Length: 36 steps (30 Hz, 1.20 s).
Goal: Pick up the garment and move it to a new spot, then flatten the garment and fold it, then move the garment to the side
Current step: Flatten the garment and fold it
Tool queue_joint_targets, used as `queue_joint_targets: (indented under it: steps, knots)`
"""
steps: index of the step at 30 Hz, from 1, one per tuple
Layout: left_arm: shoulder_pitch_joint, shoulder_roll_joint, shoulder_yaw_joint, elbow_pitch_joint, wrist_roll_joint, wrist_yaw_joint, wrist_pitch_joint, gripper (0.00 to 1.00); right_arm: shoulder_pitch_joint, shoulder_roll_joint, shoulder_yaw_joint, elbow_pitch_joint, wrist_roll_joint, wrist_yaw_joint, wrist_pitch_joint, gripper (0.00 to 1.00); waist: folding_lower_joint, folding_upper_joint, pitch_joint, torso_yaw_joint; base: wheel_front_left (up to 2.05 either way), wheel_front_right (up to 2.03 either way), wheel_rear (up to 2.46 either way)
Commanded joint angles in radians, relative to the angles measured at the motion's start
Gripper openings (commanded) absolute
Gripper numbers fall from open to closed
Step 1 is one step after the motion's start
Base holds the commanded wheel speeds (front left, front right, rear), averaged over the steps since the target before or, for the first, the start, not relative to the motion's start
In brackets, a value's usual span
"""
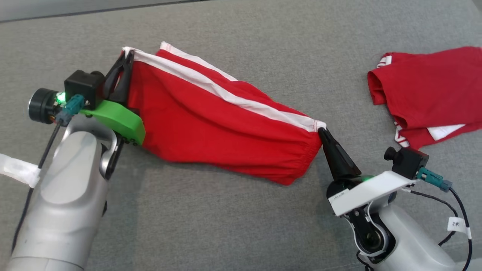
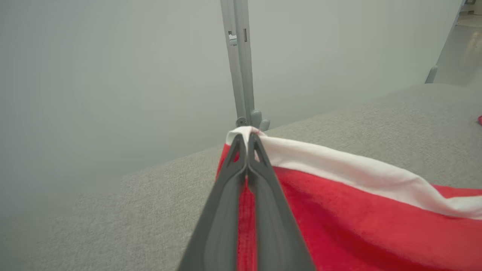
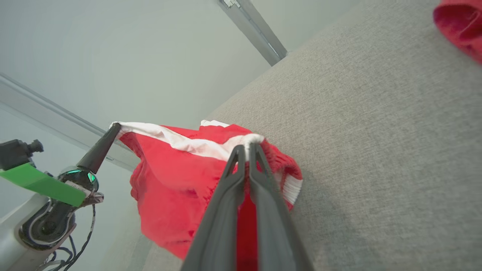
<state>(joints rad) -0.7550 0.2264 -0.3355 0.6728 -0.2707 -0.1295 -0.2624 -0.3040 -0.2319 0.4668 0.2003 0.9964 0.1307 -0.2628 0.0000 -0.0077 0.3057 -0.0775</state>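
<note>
The garment (image 1: 211, 116) is a pair of red shorts with a white side stripe, stretched between both arms above the grey cushion. My left gripper (image 1: 126, 56) is shut on its upper left corner, where the white stripe ends. My right gripper (image 1: 321, 130) is shut on the opposite corner at the elastic waistband. In the left wrist view the fingers (image 2: 246, 145) pinch the white hem of the garment (image 2: 357, 226). The right wrist view has my right gripper (image 3: 246, 148) clamped on the white edge, the garment (image 3: 173, 177) hanging below, and the left gripper (image 3: 115, 128) at its far corner.
A second red garment (image 1: 425, 94) with white trim lies folded at the right of the grey cushion (image 1: 241, 226). A grey wall with a metal post (image 2: 239, 64) stands behind the cushion's far edge.
</note>
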Motion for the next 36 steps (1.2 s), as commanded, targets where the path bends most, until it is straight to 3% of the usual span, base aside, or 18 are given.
queue_joint_targets:
  steps: [1, 7, 14, 15, 16, 17, 18, 23, 29, 36]
  knots:
    - [-0.023, 0.015, -0.002, 0.014, 0.001, -0.001, -0.003, 0.0, -0.018, 0.009, -0.007, -0.005, -0.007, 0.0, -0.002, 0.0, 0.0, 0.0077, 0.104, -0.105, 0.0, 0.0, 0.0]
    - [-0.133, 0.038, 0.009, 0.159, 0.018, 0.006, -0.003, 0.0, -0.052, 0.078, -0.01, -0.009, -0.058, 0.0, -0.002, 0.0, 0.0, 0.0077, 0.155, -0.17, 0.0, 0.0, 0.0]
    - [-0.214, 0.04, 0.001, 0.281, 0.047, 0.014, -0.003, 0.0, -0.065, 0.122, -0.033, 0.016, -0.099, 0.0, -0.002, 0.0, 0.0, 0.0077, 0.174, -0.192, 0.0, 0.0, 0.0]
    - [-0.223, 0.036, 0.002, 0.292, 0.049, 0.018, -0.003, 0.07, -0.068, 0.124, -0.028, 0.019, -0.106, 0.0, -0.002, 0.0, 0.0, 0.0077, 0.174, -0.193, 0.0, 0.0, 0.0]
    - [-0.225, 0.033, 0.004, 0.298, 0.05, 0.021, -0.003, 0.47, -0.069, 0.125, -0.025, 0.022, -0.111, 0.0, -0.002, 0.18, 0.0, 0.0077, 0.172, -0.192, 0.0, 0.0, 0.0]
    - [-0.222, 0.03, 0.007, 0.309, 0.047, 0.026, -0.003, 1.0, -0.068, 0.128, -0.025, 0.026, -0.114, 0.0, -0.002, 0.69, 0.0, 0.0077, 0.168, -0.191, 0.0, 0.0, 0.0]
    - [-0.217, 0.025, 0.011, 0.311, 0.043, 0.027, -0.003, 1.0, -0.066, 0.13, -0.03, 0.028, -0.122, 0.0, -0.002, 1.0, 0.0, 0.0077, 0.162, -0.188, 0.0, 0.0, 0.0]
    - [-0.163, 0.004, 0.06, 0.272, 0.015, 0.051, -0.003, 1.0, -0.041, 0.123, -0.136, 0.004, -0.315, 0.0, -0.002, 1.0, 0.0, 0.0077, 0.128, -0.167, 0.0, 0.0, 0.0]
    - [-0.101, -0.007, 0.103, 0.255, -0.016, 0.042, -0.003, 1.0, 0.025, 0.152, -0.287, -0.043, -0.559, 0.0, -0.002, 1.0, 0.0, 0.0077, 0.081, -0.141, 0.0, 0.0, 0.0]
    - [-0.048, -0.02, 0.1, 0.362, -0.04, 0.026, 0.01, 1.0, 0.074, 0.175, -0.348, -0.063, -0.62, 0.0, -0.002, 1.0, 0.0, 0.0077, 0.045, -0.132, 0.0, 0.0, 0.0]
